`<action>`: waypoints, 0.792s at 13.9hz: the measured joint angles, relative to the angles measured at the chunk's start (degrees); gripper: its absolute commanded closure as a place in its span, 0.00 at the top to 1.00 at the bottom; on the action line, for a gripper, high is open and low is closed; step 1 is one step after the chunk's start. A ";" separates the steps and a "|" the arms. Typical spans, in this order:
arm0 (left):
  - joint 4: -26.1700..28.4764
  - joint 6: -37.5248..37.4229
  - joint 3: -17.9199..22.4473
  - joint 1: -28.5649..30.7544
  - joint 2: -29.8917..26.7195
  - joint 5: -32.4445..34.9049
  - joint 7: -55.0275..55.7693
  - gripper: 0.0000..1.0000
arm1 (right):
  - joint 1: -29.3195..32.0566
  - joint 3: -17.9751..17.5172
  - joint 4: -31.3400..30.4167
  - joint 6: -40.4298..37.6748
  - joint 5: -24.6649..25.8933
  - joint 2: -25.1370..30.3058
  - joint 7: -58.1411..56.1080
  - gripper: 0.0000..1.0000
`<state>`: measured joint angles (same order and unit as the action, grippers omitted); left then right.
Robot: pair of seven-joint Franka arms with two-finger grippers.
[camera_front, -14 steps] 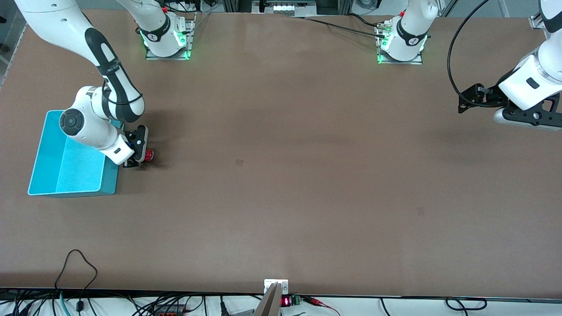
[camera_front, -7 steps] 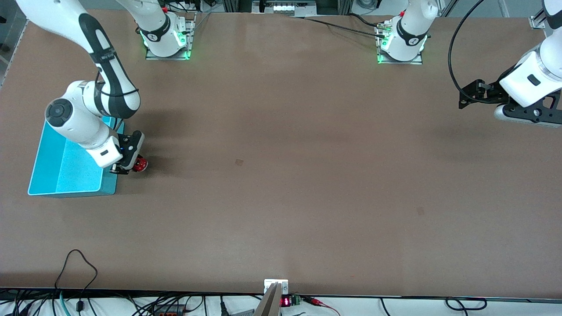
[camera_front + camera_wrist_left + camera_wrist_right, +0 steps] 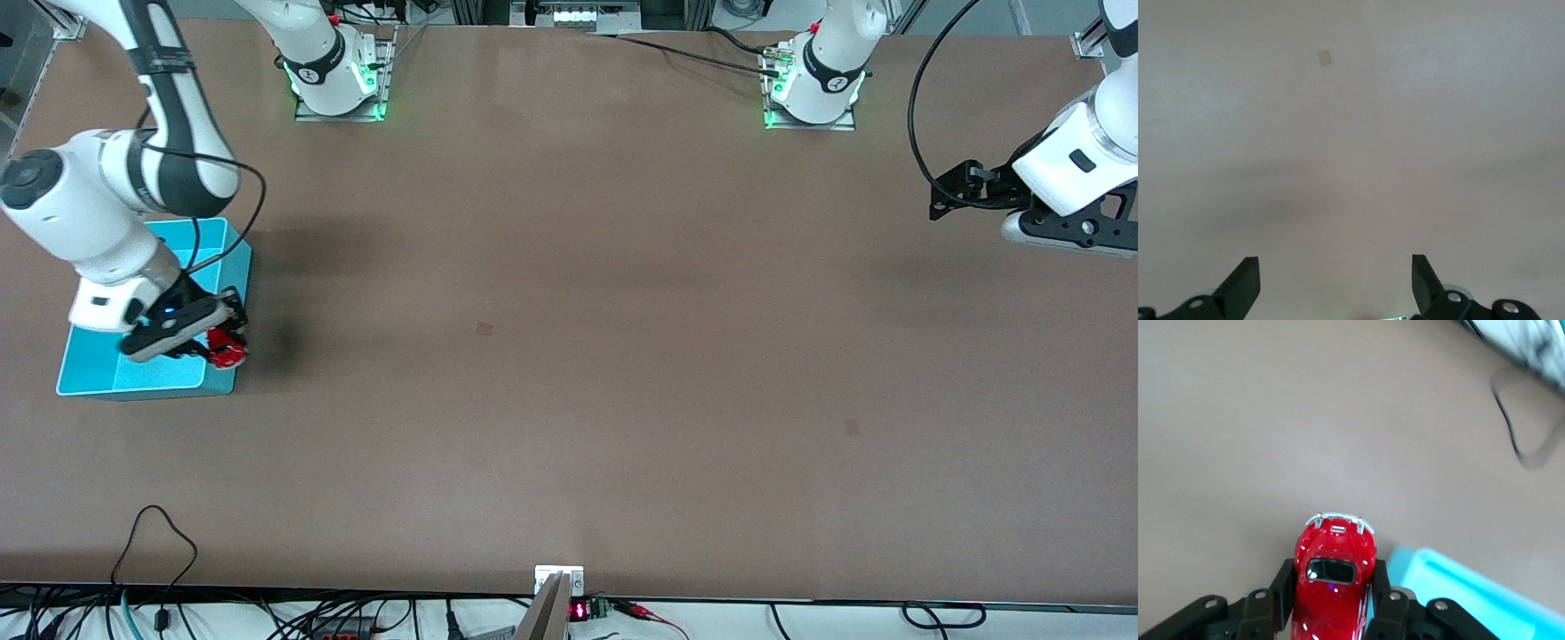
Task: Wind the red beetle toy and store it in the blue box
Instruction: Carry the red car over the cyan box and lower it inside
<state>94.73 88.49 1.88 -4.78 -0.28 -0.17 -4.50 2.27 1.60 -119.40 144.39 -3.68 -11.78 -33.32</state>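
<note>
Two arms are on my screen, but only one is working. My right gripper [image 3: 216, 342] is pinching the red beetle toy [image 3: 228, 353] by its flanks, up in the air over the corner of the blue box [image 3: 133, 373] on the side toward the open table. In the right wrist view the car's [image 3: 1334, 577] long axis runs straight out from between the jaws, silvery bumper leading, with the box rim [image 3: 1458, 590] showing just to one side of the fingers [image 3: 1388, 603]. I judge the box interior lies a short carry inward from the jaws. My left gripper [image 3: 1335, 283] waits, spread wide over bare table [image 3: 569, 356], well apart from the toy.
</note>
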 measured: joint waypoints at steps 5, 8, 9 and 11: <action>-0.03 -0.04 -0.02 -0.01 0.00 0.00 0.00 1.00 | 8.69 0.55 0.63 -5.03 0.00 -2.04 10.32 0.06; -0.03 -0.08 -0.07 -0.01 0.00 0.00 0.00 1.00 | 11.86 0.64 2.14 -6.69 0.00 -4.55 10.97 0.06; -0.03 -0.11 -0.08 -0.01 0.00 0.00 0.00 1.00 | 12.90 0.66 2.24 -6.76 0.02 -5.81 10.97 0.07; -0.03 -0.19 -0.08 -0.01 0.00 0.00 0.00 1.00 | 14.76 0.68 2.26 -6.55 0.44 -8.89 10.73 0.09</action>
<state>94.70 88.30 1.80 -4.79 -0.27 -0.18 -4.50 17.03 2.28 -117.13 137.84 -3.24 -20.67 -22.58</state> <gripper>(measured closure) 0.000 0.507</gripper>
